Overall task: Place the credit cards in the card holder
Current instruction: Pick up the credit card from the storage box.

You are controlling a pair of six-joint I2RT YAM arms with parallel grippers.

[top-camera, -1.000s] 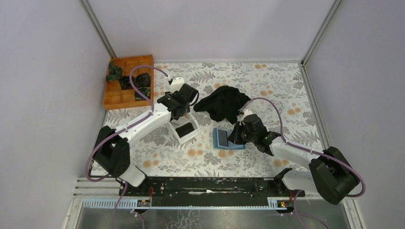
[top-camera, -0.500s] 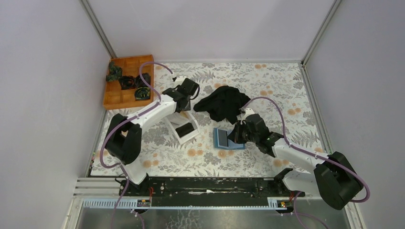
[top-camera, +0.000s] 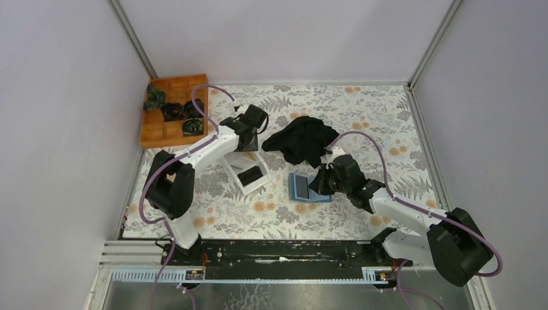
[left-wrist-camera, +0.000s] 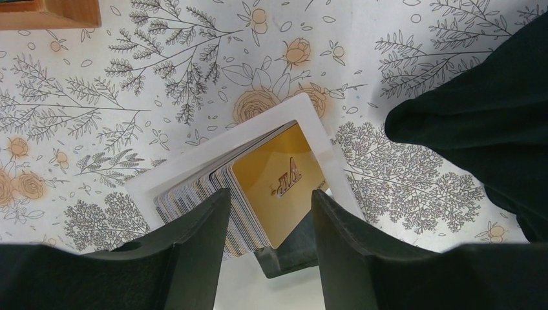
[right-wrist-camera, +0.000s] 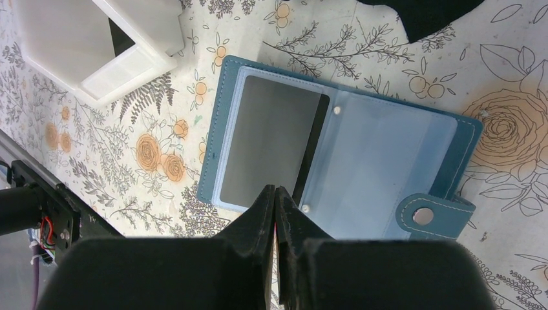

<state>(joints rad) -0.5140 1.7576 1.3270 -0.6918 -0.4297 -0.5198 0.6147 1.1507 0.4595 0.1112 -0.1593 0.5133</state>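
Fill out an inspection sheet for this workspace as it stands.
Surface: floral table cover, lying flat.
Job's things: credit cards standing fanned in the white tray; card holder open, with one dark card sleeved.
Clutter: black cloth; wooden box of dark items.
Grippers: left gripper open astride the stack; right gripper shut above the holder.
Cables: purple loop on each arm, clear of the cards.
Surroundings: pale walls; nothing seen loose.

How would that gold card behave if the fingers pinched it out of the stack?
Probably stiff yet slightly springy: the gold card looks thin and flat. Likely slippery, since its face looks smooth. Neighbours may drag along with it: the stack of cards leans tightly packed in the white tray.
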